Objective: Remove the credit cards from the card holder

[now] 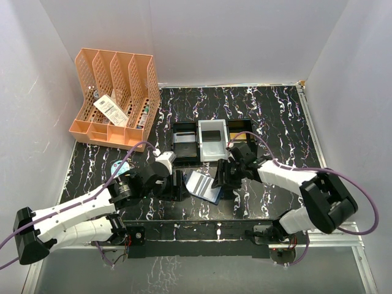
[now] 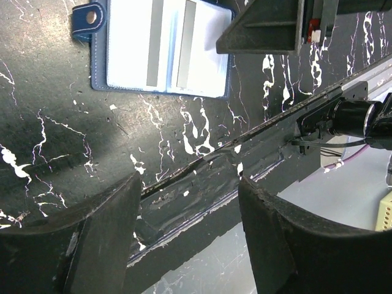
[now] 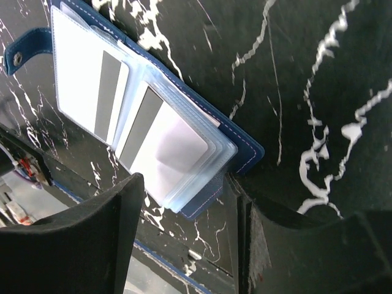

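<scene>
The navy-blue card holder [image 1: 203, 185] lies open and flat on the black marbled table between my two grippers. It also shows in the left wrist view [image 2: 159, 46] and the right wrist view [image 3: 245, 150]. Its clear sleeves hold credit cards [image 3: 92, 79], pale with a grey stripe, one on each face [image 2: 131, 43]. My right gripper [image 3: 190, 187] is open, and its fingers straddle the holder's near corner. One right finger [image 3: 275, 245] sits at the holder's edge. My left gripper [image 2: 190, 184] is open and empty, a short way from the holder over the table.
Black and grey rectangular trays [image 1: 211, 141] stand just behind the holder. An orange slotted file organiser [image 1: 116, 98] stands at the back left. A pale blue oval case [image 1: 118, 166] lies by the left arm. The table's front rail [image 2: 245, 153] runs in front of the left gripper.
</scene>
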`<state>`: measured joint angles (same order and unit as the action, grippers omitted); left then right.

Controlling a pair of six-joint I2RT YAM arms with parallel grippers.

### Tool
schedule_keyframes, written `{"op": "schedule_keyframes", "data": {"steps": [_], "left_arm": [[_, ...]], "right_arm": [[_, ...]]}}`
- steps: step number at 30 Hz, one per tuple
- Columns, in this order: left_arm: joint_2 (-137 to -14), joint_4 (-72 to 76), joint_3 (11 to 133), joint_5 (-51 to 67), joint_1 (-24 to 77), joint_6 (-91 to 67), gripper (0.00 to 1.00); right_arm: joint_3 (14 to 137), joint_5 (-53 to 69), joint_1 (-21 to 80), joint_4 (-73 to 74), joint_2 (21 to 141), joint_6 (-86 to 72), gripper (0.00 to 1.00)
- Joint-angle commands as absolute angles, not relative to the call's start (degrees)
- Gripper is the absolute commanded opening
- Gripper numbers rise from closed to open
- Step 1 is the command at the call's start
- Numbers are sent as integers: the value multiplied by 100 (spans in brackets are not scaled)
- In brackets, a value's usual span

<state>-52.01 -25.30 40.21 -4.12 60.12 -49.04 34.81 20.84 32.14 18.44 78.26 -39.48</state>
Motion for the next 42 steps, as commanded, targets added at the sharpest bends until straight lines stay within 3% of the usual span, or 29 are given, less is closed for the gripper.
{"op": "schedule_keyframes", "data": {"steps": [1,8,11,19,30,42], "left_arm": [[-5326,-2627,4322,-477,6005,-4802,63],[-6030,-2509,4741,-588,5803,-4613,65],[-6180,-2331,4711,-123,5350,-4501,66],[-6883,-1240,4467,1135,4459,-4081,61],[-8230,-767,4941,1695,4270,-3694,52],[-9054,-989,4959,1692,4122,-3388,36]], "right_arm": [[3912,1449,3215,2090,8365,-3013,53],[4446,1463,3217,2584,8113,-3139,53],[4488,1443,3220,2683,7841,-3570,52],[3901,2359,3284,914,7175,-4905,39],[4018,2829,3581,-583,8528,-5594,29],[4052,2245,3590,487,9375,-5128,26]]}}
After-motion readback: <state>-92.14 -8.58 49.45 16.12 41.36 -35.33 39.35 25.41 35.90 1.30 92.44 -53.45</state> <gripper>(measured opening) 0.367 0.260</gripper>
